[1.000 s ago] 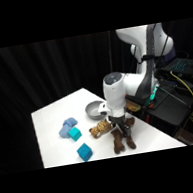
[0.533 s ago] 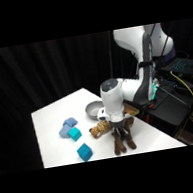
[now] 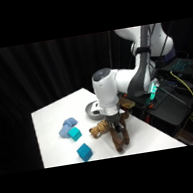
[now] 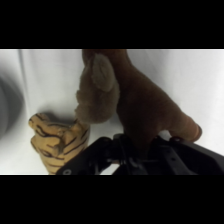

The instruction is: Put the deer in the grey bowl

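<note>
Side cam across table (image 3: 53,121), wrist cam close, looking down, both share deer (image 3: 118,137).

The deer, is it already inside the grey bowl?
No, the deer is held in the gripper in front of the grey bowl, beside a small striped plush toy.

No text, label, brand, number or sign can be read in either view. The white arm, the table, the plush toys, the blocks and the dark equipment beside the table carry no legible marking.
</note>
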Tool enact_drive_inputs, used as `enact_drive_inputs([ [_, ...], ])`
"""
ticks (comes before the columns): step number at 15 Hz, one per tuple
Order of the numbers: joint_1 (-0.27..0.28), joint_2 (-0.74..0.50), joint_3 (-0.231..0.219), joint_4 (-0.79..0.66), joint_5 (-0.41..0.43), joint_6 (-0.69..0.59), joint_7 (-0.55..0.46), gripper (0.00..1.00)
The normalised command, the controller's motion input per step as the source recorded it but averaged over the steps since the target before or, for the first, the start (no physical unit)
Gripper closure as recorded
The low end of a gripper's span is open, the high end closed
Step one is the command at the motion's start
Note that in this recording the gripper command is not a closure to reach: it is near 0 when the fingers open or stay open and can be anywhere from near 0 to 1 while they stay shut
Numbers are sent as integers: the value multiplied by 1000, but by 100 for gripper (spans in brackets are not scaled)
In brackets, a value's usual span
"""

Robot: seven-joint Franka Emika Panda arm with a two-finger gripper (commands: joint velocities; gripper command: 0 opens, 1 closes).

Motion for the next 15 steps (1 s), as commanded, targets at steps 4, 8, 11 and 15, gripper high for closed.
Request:
enact_drive_inputs([
  [4, -132, -591, -86, 12, 28, -586, -287, 46],
  [8, -133, -370, -132, -12, -42, -312, -214, 45],
  [11, -155, -263, -142, -129, -37, -105, -171, 44],
  [15, -137, -218, -131, -245, -141, 117, -54, 39],
])
